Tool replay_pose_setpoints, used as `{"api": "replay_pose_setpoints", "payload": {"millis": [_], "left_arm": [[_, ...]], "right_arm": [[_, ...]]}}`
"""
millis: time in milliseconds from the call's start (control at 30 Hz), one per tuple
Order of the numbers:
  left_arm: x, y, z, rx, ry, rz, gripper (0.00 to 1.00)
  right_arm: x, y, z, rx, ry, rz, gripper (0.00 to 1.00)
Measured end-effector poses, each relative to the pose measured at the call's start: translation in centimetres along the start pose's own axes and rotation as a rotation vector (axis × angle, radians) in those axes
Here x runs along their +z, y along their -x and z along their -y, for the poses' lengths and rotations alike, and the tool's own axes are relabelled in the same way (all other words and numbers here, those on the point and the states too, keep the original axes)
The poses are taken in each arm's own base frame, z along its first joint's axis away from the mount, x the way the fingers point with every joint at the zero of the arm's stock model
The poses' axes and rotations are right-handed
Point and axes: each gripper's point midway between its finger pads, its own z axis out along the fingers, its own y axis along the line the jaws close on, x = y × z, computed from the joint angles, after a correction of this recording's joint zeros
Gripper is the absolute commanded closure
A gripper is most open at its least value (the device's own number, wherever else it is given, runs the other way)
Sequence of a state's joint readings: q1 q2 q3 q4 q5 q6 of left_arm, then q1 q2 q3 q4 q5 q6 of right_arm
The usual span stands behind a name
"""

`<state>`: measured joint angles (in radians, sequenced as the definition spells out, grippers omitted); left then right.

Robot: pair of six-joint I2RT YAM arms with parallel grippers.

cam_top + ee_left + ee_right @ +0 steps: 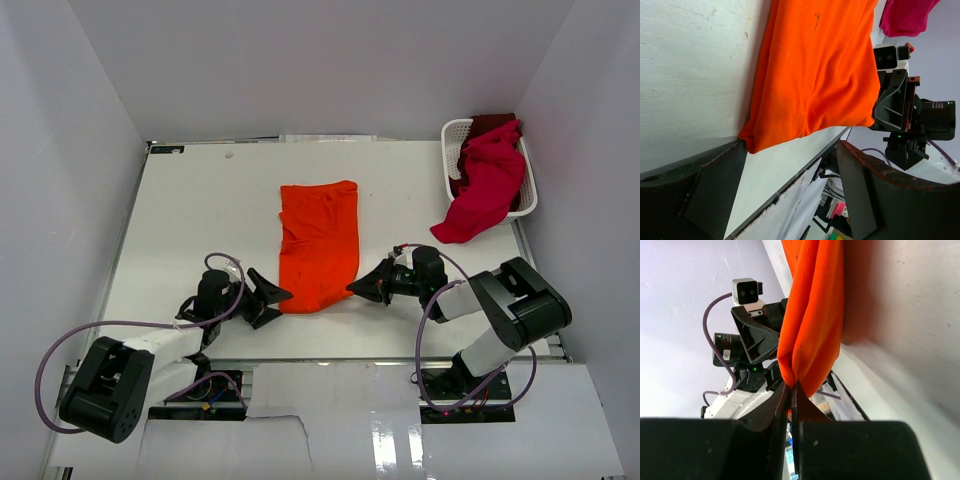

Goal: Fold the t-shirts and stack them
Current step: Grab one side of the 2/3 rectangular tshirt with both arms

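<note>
**Top external view.** Left arm and right arm rise from the near edge of the desk and converge on the near end of the orange t-shirt. This lies at mid-desk as a folded strip with its near end lifted, its long axis running from near to far. The left gripper stands open just beside the near-left corner, jaws pointing at the cloth. The right gripper meets the near-right corner, so each arm is nearest its own corner. At far right a crimson t-shirt hangs over the rim of the white lattice basket, with a dark red t-shirt behind it. Both are well apart from the arms.

**Left wrist view.** Two dark fingers frame an empty gap. The rounded near-left corner of the orange t-shirt lies directly ahead, just off one fingertip and not yet between the jaws. The right gripper sits at the opposite side of the hem.

**Right wrist view.** The right gripper is closed, pinching a doubled edge of the orange t-shirt above the desk. The left arm faces it beyond the cloth.

**Judgement.** The coming move probably turns on the short gap between the open left gripper and its corner. A small advance toward the hem would bring the cloth between the jaws. With both near corners held, the near end could be carried along the long axis toward the far end.
</note>
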<state>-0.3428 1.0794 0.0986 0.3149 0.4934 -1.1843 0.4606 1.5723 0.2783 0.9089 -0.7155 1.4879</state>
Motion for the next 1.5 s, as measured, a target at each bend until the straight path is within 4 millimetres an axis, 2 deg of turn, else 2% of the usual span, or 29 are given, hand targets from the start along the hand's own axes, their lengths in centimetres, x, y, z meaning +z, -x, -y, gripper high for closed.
{"api": "replay_pose_setpoints", "payload": {"millis": [167,233,267,300,400,633,700,767,1067,1267,1333,1367,1400,1500], "left_arm": [[0.2,-0.1,-0.4,0.001,0.016,-0.002,0.26],[0.2,-0.2,-0.7,0.002,0.024,-0.005,0.35],[0.3,-0.2,-0.8,0.001,0.031,-0.008,0.44],[0.4,-0.3,-1.1,0.002,0.04,-0.011,0.46],[0.7,-0.5,-1.6,0.0,0.058,-0.024,0.5],[1.5,-1.1,-1.3,0.006,0.031,-0.078,0.5],[1.7,-1.3,-1.3,0.007,0.027,-0.091,0.55],[1.8,-1.3,-1.4,0.006,0.031,-0.094,0.65],[1.8,-1.5,-1.6,0.012,0.034,-0.096,0.6],[1.7,-1.5,-1.6,0.015,0.033,-0.096,0.61],[1.7,-1.5,-1.6,0.017,0.035,-0.097,0.69],[1.7,-1.6,-1.8,0.019,0.04,-0.097,0.82],[1.7,-1.6,-1.9,0.016,0.043,-0.097,0.87],[1.7,-1.7,-2.0,0.026,0.046,-0.1,0.94]], "right_arm": [[-0.1,0.0,0.1,-0.014,-0.011,0.004,0.92],[-0.1,0.0,0.0,-0.027,-0.015,0.005,0.92],[-0.1,0.0,0.0,-0.032,-0.018,0.006,0.92],[-0.1,0.1,-0.1,-0.037,-0.017,0.007,0.92],[-0.1,0.1,0.1,-0.04,-0.026,0.006,0.92],[-0.1,0.1,0.3,-0.054,-0.032,0.005,0.92],[-0.1,0.1,0.4,-0.054,-0.034,0.005,0.92],[-0.1,0.1,0.4,-0.058,-0.035,0.005,0.92],[-0.2,0.0,0.9,-0.071,-0.062,0.005,0.92],[-0.1,0.2,1.1,-0.091,-0.084,0.004,0.92],[0.0,0.5,1.3,-0.106,-0.103,0.009,0.92],[0.1,0.6,1.4,-0.115,-0.112,0.012,0.92],[0.1,0.7,1.5,-0.126,-0.12,0.013,0.92],[0.1,0.8,2.1,-0.147,-0.145,0.013,0.92]]}}
